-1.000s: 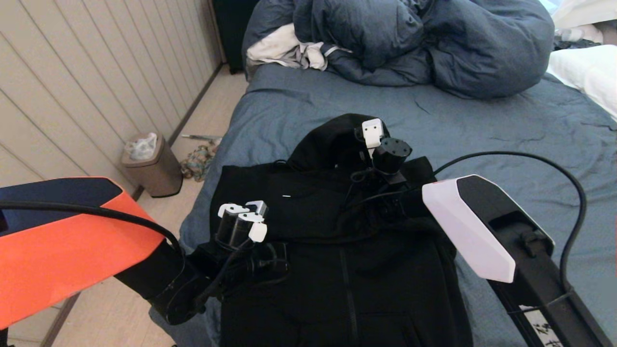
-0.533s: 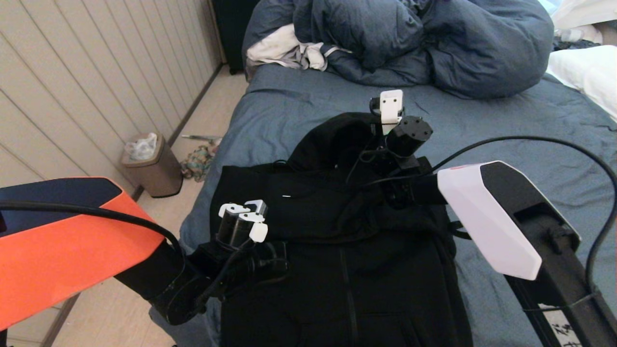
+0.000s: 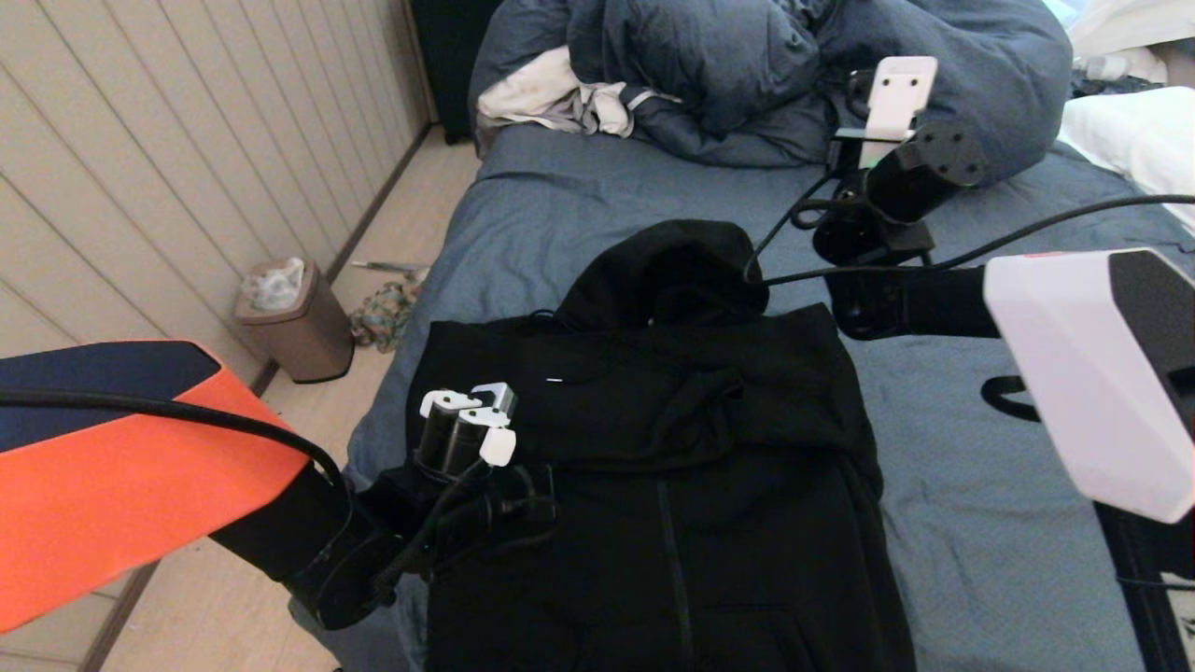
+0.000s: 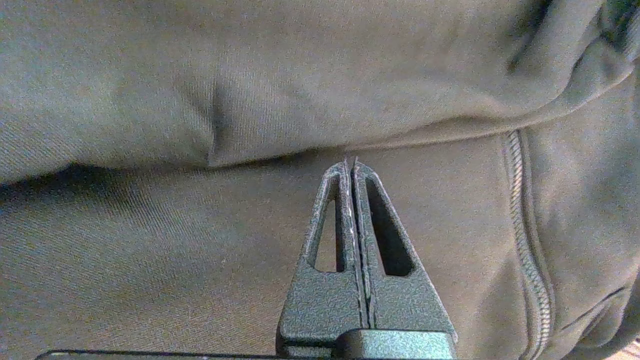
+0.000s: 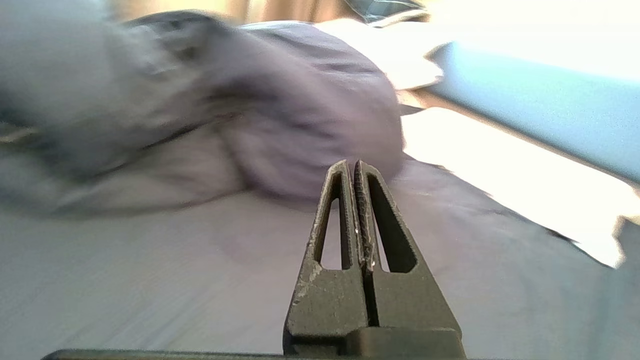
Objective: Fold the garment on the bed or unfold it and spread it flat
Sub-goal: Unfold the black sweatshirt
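The garment [image 3: 653, 448], a black zip-front hoodie, lies front up on the bed [image 3: 980, 523], hood at the far end and a sleeve folded across the chest. My left gripper [image 4: 350, 160] is shut and empty, just above the hoodie's fabric [image 4: 200, 100] by its left edge, where the fold crosses the body. My right gripper [image 5: 355, 164] is shut with nothing in it. Its wrist [image 3: 910, 168] is raised over the sheet [image 5: 150, 260], beyond and to the right of the hood, pointing towards the duvet. The fingers of both do not show in the head view.
A puffy blue-grey duvet [image 3: 794, 75] is heaped at the far end of the bed, with a white and grey cloth [image 3: 551, 93] at its left. A white pillow [image 3: 1139, 140] lies far right. On the floor at the left stand a small bin [image 3: 294, 322] and a panelled wall.
My right arm has lifted off the hood and swung up and away to the far right, towards the duvet. The hood now lies uncovered. The left arm has stayed put.
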### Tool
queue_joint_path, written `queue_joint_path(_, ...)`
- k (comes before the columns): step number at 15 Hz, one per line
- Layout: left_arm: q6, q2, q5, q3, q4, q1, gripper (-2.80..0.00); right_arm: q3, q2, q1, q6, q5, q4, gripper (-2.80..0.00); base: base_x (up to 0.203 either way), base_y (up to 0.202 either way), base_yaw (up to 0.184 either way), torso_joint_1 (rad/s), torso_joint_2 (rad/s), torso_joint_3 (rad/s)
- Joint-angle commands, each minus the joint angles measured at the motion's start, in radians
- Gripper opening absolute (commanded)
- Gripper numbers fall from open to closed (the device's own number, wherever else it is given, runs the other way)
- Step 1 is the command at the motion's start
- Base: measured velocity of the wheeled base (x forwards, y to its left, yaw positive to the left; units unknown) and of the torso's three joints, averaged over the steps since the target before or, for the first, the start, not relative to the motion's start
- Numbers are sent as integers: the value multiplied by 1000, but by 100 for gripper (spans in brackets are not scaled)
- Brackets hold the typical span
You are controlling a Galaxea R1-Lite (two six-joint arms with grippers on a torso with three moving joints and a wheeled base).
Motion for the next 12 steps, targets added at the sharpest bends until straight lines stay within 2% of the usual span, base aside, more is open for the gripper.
queue_joint_path(1, -3, -30, 1, 2, -4, 0, -280, 44, -97, -69, 59, -14, 44, -280, 0, 0, 0, 0, 0, 0)
queue_joint_path(3, 0, -75, 1, 12, -4, 0, -280, 104, -179, -88, 217, -16, 264, -280, 0, 0, 0, 0, 0, 0)
queue_joint_path(5, 1, -126, 1, 17, 5, 1, -280, 138, -245, -90, 416, 13, 610, -280, 0, 0, 0, 0, 0, 0)
queue_joint_path(6, 1, -144, 1, 19, 9, 5, -280, 145, -273, -89, 537, 54, 802, -280, 0, 0, 0, 0, 0, 0)
queue_joint_path(9, 6, -176, 3, 15, 41, 30, -280, 138, -330, -87, 894, 288, 1354, -280, 0, 0, 0, 0, 0, 0)
queue_joint_path(10, 10, -200, -1, 12, 74, 45, -280, 137, -346, -86, 967, 385, 1506, -280, 0, 0, 0, 0, 0, 0)
queue_joint_path(11, 24, -231, -8, 12, 119, 59, -280, 152, -376, -86, 1002, 483, 1618, -280, 0, 0, 0, 0, 0, 0)
queue_joint_path(12, 55, -263, -14, 13, 166, 73, -280, 195, -404, -87, 999, 536, 1653, -280, 0, 0, 0, 0, 0, 0)
